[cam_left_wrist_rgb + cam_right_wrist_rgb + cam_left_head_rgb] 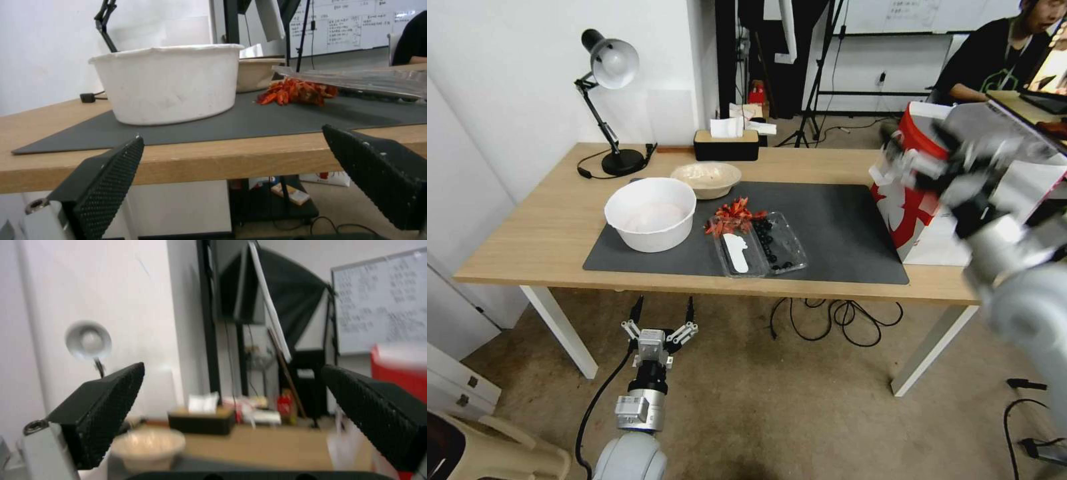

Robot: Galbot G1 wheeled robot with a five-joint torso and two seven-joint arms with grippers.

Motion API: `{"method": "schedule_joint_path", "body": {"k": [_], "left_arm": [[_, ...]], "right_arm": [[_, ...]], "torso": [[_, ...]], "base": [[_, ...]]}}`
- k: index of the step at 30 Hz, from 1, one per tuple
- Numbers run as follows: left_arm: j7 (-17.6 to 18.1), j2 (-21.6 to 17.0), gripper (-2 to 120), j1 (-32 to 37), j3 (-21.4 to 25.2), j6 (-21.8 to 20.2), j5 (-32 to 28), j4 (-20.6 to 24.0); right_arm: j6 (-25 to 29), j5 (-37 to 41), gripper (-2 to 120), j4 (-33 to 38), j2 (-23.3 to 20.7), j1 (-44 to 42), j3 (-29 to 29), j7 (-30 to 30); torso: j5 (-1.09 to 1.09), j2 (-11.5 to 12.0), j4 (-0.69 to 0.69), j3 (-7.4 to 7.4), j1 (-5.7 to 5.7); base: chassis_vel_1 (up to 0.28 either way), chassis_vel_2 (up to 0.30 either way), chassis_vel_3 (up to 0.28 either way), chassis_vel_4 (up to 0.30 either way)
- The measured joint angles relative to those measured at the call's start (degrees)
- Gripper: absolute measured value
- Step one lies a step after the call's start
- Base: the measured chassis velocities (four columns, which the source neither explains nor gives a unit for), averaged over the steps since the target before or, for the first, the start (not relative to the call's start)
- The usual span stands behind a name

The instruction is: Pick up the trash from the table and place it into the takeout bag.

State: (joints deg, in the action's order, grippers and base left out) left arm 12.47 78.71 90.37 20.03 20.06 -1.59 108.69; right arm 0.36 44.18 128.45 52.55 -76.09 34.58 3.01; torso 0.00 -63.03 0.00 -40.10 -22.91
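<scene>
The shallow beige bowl (706, 179) sits at the mat's far edge, just beyond the large white bowl (651, 213); the takeout bag (908, 200) stands at the table's (527, 247) right end. The right gripper (917, 167) is raised beside the bag's mouth, jaws wide, holding nothing. The left gripper (662, 312) waits below the near edge, open and empty. A sound reach for the bowl should pass over the berry tray (760, 248).

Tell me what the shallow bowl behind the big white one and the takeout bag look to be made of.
The shallow beige bowl looks like moulded paper pulp: matte, speckled tan, with a thin rolled rim. The takeout bag looks like coated paper, red and white with a slight sheen and flat creased sides. Neither material is certain.
</scene>
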Motion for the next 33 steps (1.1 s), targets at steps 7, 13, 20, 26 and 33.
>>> {"method": "schedule_joint_path", "body": {"k": [7, 13, 20, 26, 33], "left_arm": [[0.0, -0.1, 100, 0.0, 0.0, 0.0, 0.0, 0.2], [-0.1, -0.1, 100, 0.1, -0.4, 0.0, 0.0, 0.3], [-0.2, -0.1, 100, 0.0, -0.5, 0.0, 0.0, 0.2], [-0.3, -0.1, 100, 0.0, -0.6, 0.0, 0.1, 0.1], [-0.3, 0.2, 100, 0.0, -0.6, 0.0, 0.4, -0.1]], "right_arm": [[8.7, -12.3, 100, -0.1, 9.2, -12.3, -2.4, -0.1], [20.0, -24.4, 100, -6.2, 14.7, -19.4, -6.3, -0.3], [27.0, -30.3, 100, -13.3, 18.2, -20.9, -10.3, 0.2], [29.3, -32.7, 100, -17.4, 19.5, -21.0, -12.0, 0.8], [29.3, -32.9, 100, -18.5, 19.5, -20.4, -13.2, 1.4]], "torso": [[-0.02, 0.0, -0.01, 0.0, 0.0], [0.0, 0.0, 0.0, 0.0, 0.0], [0.0, 0.0, 0.0, -0.01, -0.01], [0.0, 0.0, 0.0, -0.01, -0.01], [0.0, 0.0, 0.0, -0.01, -0.01]], "base": [[0.0, 0.0, 0.0, 0.0], [0.0, 0.0, 0.0, 0.0], [0.0, 0.0, 0.0, 0.0], [0.0, 0.0, 0.0, 0.0], [0.0, 0.0, 0.0, 0.0]]}}
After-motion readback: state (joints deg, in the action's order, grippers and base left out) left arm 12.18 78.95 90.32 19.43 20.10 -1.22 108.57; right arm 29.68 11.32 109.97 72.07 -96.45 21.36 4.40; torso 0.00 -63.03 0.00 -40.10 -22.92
